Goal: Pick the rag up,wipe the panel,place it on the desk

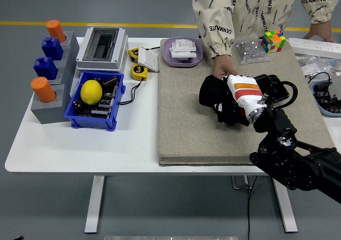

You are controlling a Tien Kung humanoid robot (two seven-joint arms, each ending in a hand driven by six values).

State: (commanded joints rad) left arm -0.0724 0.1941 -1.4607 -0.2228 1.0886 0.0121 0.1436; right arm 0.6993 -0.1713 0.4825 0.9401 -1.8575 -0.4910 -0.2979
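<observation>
Grey floor and a yellow line along the top of the frame. Lower down, a white table (53, 144) with a big tan mat (186, 128) over its middle and right. On the mat, right of the middle, a flat black panel (274, 88).

Came in from the lower right corner: the robot's right hand (234, 97). Was curled tight around a dark rag (209, 94). Pressed that rag down at the left end of the panel, or just beside it; hard to tell which, black on black. Could not see the left hand anywhere.

Reached in from the top: a person's hand (225, 71). Rested at the panel's upper left corner, close to the robot's hand, maybe to keep the panel from sliding.

Looked like the wiping step, with the rag already picked up. Next, probably, had to push the rag across to the right end of the panel, flat and gentle. Had to keep clear of the person's hand. After that, still had to put the rag down on the table.
</observation>
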